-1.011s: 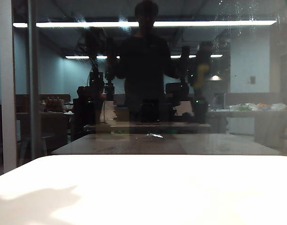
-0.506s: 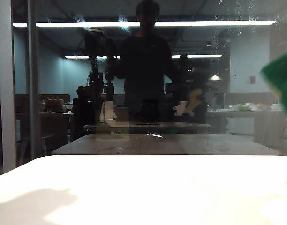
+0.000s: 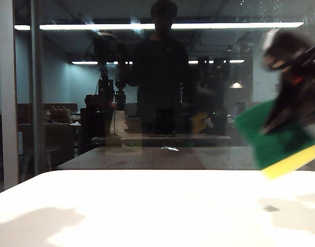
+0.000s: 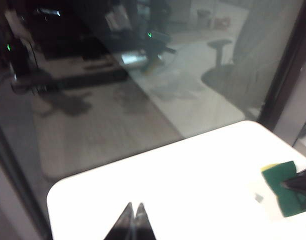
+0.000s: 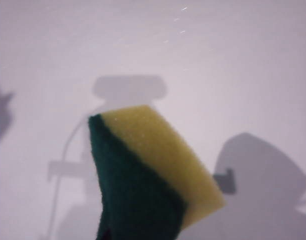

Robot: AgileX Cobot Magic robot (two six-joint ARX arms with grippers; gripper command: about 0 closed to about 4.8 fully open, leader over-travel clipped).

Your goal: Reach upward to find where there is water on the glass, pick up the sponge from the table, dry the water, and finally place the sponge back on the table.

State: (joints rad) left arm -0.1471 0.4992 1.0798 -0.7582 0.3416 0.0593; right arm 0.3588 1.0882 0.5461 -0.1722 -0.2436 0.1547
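The sponge [image 3: 278, 144] is up in the air at the right side of the exterior view, pinched in the right gripper [image 3: 289, 116], tilted, hanging above the white table [image 3: 147, 206] and in front of the glass [image 3: 59, 92]. It's yellow foam with a dark green scouring layer, so I'd expect it to be super light and squishy, not slippery and not fragile. Holding it near one end like this leaves most of the block sticking out, which looks fine for setting it flat on the tabletop. From the right wrist view the sponge [image 5: 148, 175] fills the lower part, with only bare table and shadows under it. The left gripper [image 4: 134, 220] sits high over the table's other side with its tips pressed together, holding nothing, well apart from the sponge. Faint water [image 3: 250, 10] specks show high on the pane. Nothing stands in the way below.
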